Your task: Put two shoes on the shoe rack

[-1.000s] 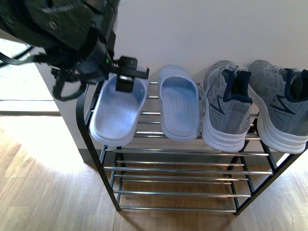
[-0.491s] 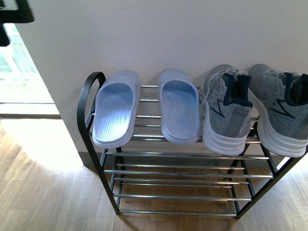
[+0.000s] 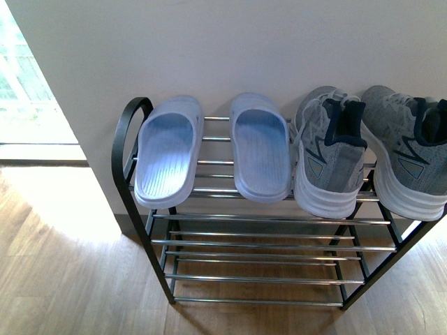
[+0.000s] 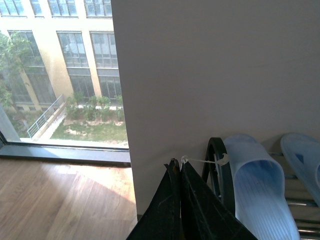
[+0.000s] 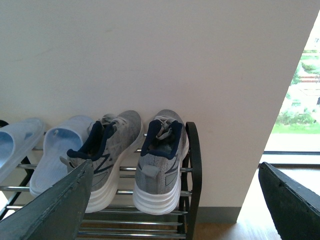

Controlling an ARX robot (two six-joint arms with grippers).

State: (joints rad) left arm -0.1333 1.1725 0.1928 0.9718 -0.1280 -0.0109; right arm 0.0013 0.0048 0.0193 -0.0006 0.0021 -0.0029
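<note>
No words, brand names, numbers or signs can be read in any view. The two grey sneakers [image 3: 328, 157] on the shoe rack [image 3: 265, 220] carry only a dark letter N on their sides, right of centre in the front view. The light-blue slide sandals [image 3: 167, 150] show plain ribbed footbeds, and the wall [image 3: 230, 49] across the top is bare.
</note>
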